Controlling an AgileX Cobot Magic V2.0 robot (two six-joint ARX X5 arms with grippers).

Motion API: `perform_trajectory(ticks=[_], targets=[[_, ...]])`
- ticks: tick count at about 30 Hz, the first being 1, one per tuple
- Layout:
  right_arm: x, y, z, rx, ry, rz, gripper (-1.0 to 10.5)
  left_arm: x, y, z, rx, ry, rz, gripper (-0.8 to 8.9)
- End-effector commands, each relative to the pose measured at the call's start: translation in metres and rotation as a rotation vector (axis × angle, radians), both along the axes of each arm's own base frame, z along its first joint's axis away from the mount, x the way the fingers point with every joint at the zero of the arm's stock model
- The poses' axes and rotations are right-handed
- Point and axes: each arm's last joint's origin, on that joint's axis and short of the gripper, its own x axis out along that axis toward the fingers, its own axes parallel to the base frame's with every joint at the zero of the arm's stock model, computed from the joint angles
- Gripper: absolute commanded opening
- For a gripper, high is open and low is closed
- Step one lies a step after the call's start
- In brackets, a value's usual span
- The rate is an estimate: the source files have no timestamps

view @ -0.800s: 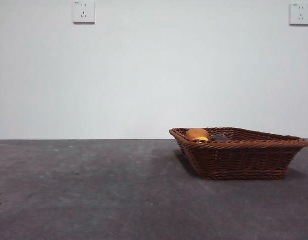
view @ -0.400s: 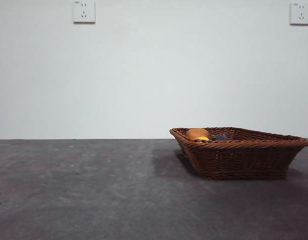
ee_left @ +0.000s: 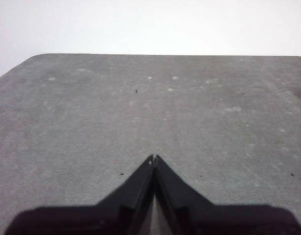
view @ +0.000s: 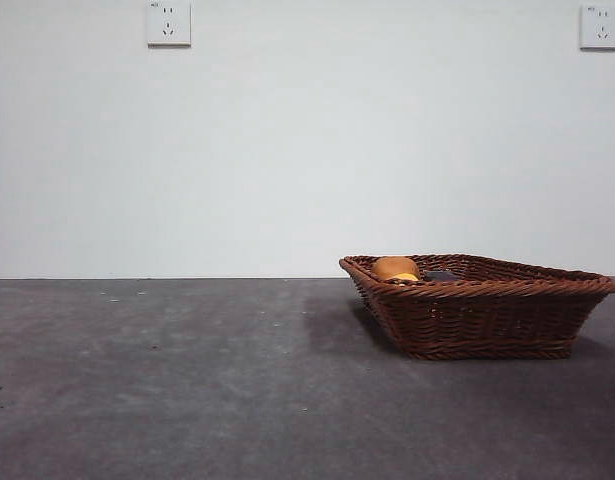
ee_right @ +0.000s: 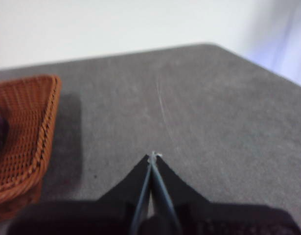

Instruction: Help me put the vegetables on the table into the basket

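On the left, the left gripper (ee_left: 153, 157) hangs over bare table (view: 187, 380), jaws pressed together on nothing. Further right sits the basket (view: 482, 310), with the potato (view: 395, 267), a sliver of corn (view: 404, 277) and the dark eggplant (view: 442, 274) inside. Beside it, the right gripper (ee_right: 153, 155) is likewise closed and empty.
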Motion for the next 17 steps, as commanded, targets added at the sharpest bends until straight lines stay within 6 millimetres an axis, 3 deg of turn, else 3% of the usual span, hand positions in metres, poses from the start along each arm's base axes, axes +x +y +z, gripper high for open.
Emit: perform_trajectory(ticks=[1, 17], targets=[[0.0003, 0.0001, -0.0031, -0.003, 0.007, 0.003, 0.0, 0.0004, 0.0002, -0.0028, -0.009, 0.002, 0.004, 0.00], [0.0004, 0.0002, -0.0032, -0.089, 0.028, 0.024, 0.0, 0.0004, 0.0002, -0.0028, -0.009, 0.003, 0.004, 0.00]])
